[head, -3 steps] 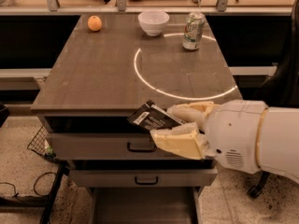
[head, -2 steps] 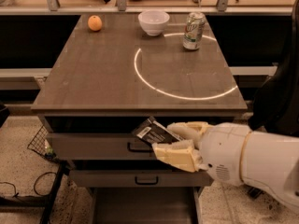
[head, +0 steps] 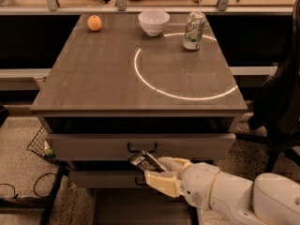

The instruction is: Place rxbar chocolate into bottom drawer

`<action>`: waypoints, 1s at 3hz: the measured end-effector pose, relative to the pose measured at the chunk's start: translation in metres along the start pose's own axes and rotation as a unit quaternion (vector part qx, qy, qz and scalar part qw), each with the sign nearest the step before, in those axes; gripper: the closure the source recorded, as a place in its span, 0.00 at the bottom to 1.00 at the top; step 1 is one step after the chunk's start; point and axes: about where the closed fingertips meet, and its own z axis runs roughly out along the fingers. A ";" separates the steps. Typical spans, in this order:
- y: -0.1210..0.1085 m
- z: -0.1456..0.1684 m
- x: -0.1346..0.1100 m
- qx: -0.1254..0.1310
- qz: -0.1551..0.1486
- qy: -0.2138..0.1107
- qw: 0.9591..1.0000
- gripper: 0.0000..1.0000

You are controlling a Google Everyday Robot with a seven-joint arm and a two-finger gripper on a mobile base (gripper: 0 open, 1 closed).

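My gripper is shut on the rxbar chocolate, a dark shiny wrapper with pale markings, tilted between the cream fingers. It hangs in front of the cabinet, level with the gap between the two upper drawer fronts. The bottom drawer is pulled out below it, a grey flat tray seen at the lower edge, partly hidden by my white arm.
On the brown cabinet top stand an orange, a white bowl and a green soda can. The two upper drawers have dark handles. A wire basket sits at the left, a dark chair at the right.
My gripper has moved down with the bar, from beside the top drawer front to the level of the second drawer, and the arm has dropped lower in view.
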 end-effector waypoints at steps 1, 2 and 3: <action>0.012 0.048 0.062 -0.018 -0.005 -0.003 1.000 1.00; 0.030 0.089 0.117 -0.058 -0.067 -0.009 0.996 1.00; 0.030 0.089 0.117 -0.058 -0.065 -0.009 0.996 1.00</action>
